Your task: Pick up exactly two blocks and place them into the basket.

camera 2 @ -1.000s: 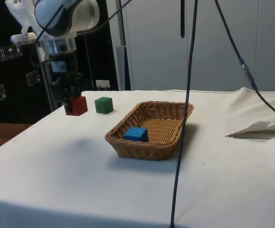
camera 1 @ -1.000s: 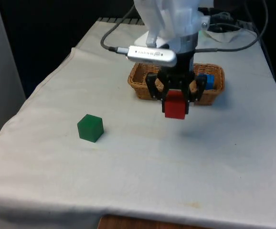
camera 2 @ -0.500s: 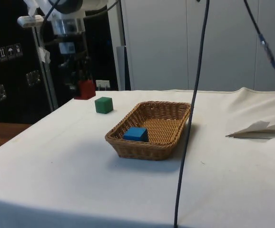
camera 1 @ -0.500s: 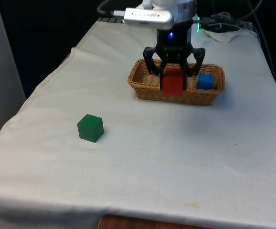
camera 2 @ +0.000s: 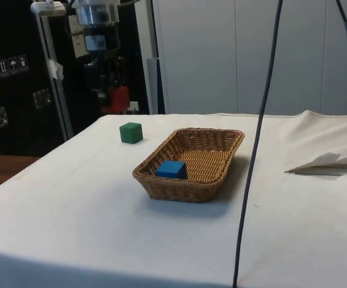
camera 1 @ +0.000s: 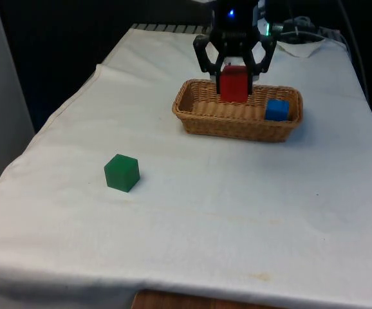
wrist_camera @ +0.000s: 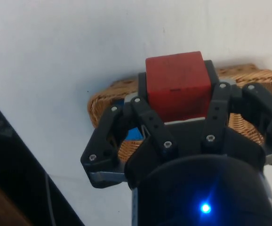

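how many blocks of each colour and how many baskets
red block: 1, held in the hand
blue block: 1, in the basket
green block: 1, on the cloth
basket: 1
total: 4

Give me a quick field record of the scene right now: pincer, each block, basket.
pincer: shut on red block, raised near the basket
red block: held in the air, not yet released
blue block: inside the basket, at the end on the front view's right
green block: on the white cloth, apart from the basket
basket: wicker, holds one block
blocks left to place: two, the red and the green
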